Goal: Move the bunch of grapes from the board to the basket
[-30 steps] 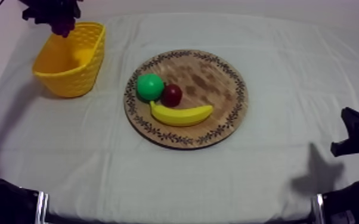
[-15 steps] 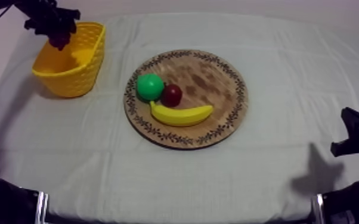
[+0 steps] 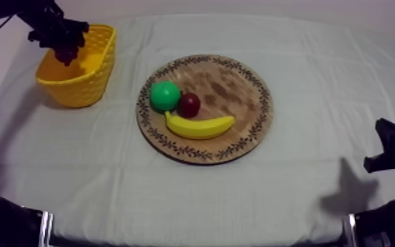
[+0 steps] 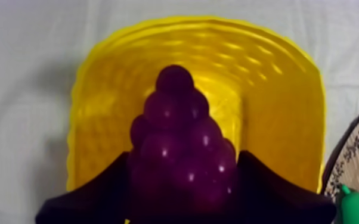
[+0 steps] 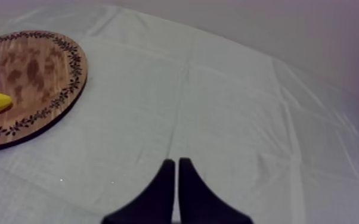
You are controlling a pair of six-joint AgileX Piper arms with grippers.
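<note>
Left gripper (image 3: 64, 47): fingers pinching grapes (image 4: 179, 134), over basket (image 4: 289, 107) interior. Right gripper (image 5: 176, 173): fingers pressed together, high over table (image 5: 247, 107), well apart from basket.

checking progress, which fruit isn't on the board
The bunch of grapes: the left gripper holds it over the yellow basket, while pear, small red fruit and banana lie on the wooden board.
</note>
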